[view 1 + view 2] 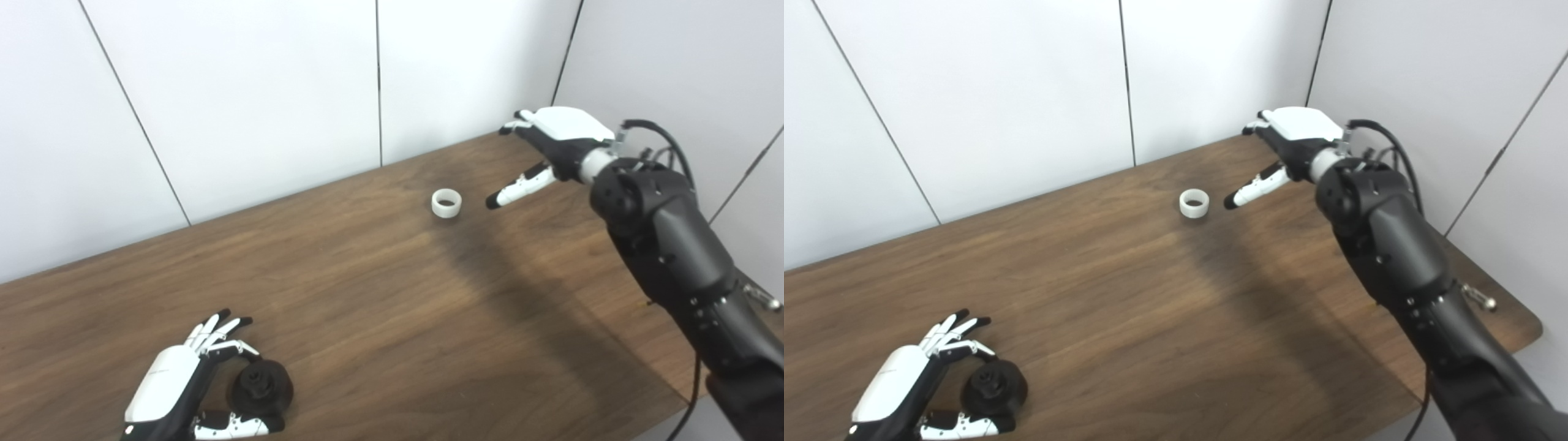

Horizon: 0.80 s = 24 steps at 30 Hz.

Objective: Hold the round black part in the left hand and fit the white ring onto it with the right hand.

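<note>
Two hands in view over a brown wooden table (pixel 380 318). Nearest, at 7 o'clock of the frame: left hand (pixel 184 383), white back up, fingers (pixel 211 327) spread and pointing toward 1 o'clock, thumb lying along the near edge. Round black part (pixel 260 387) sits on the table inside the curl of that hand, at its 3 o'clock, touching or just beside the thumb; not lifted, contact with the fingers unclear. Mid table bare wood with a dark arm shadow. Farther, at 1 o'clock: white ring (pixel 446 203) standing open-end up on the table, alone. Right hand (pixel 554 150) at the ring's 2 o'clock, near but apart, spread, empty, thumb tip toward the ring. White wall panels (pixel 245 92) behind.
</note>
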Available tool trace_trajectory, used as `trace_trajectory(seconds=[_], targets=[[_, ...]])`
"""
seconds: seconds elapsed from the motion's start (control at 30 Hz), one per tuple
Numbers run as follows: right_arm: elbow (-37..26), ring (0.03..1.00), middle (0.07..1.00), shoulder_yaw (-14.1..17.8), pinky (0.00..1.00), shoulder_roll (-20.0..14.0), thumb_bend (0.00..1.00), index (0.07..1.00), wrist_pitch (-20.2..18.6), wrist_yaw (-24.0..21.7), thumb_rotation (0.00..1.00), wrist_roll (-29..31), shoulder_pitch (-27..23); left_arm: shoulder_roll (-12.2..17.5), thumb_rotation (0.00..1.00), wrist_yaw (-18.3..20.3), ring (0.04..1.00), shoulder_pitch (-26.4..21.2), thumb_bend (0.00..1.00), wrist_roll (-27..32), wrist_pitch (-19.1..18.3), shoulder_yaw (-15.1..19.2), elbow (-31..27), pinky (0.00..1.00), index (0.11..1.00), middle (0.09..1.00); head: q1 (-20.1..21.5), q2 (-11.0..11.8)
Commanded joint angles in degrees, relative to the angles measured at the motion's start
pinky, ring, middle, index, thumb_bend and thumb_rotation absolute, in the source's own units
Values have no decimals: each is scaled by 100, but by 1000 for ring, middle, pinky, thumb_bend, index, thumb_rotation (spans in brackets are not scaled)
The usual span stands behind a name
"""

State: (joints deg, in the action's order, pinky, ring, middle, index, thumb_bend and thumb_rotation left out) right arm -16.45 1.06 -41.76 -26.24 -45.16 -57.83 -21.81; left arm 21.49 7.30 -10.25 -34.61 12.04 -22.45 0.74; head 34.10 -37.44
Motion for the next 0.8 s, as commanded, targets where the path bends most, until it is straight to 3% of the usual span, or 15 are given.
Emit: trace_trajectory(seconds=[0.0, 0.4, 0.63, 0.77], targets=[[83, 1000, 1000, -93, 883, -233, 995, 893, 62, -41, 593, -67, -374, 146, 49, 292, 1000, 175, 520, -34, -25, -61, -75, 1000, 479, 910, 5, 2], [1232, 1000, 1000, -910, 889, -164, 999, 862, 503, 402, 538, -47, -955, 199, 50, 310, 999, 329, 520, -80, 34, -9, -201, 1000, 479, 910, -76, 74], [1565, 1000, 1000, -1328, 966, -154, 1000, 875, 578, 369, 547, -178, -1248, 224, 49, 286, 988, 409, 520, -111, 87, -2, -266, 1000, 480, 905, -66, 97], [1720, 1000, 1000, -1484, 953, -168, 1000, 865, 743, 548, 555, -150, -1346, 223, 49, 331, 990, 449, 520, -119, 64, -20, -337, 1000, 480, 908, -79, 128]])
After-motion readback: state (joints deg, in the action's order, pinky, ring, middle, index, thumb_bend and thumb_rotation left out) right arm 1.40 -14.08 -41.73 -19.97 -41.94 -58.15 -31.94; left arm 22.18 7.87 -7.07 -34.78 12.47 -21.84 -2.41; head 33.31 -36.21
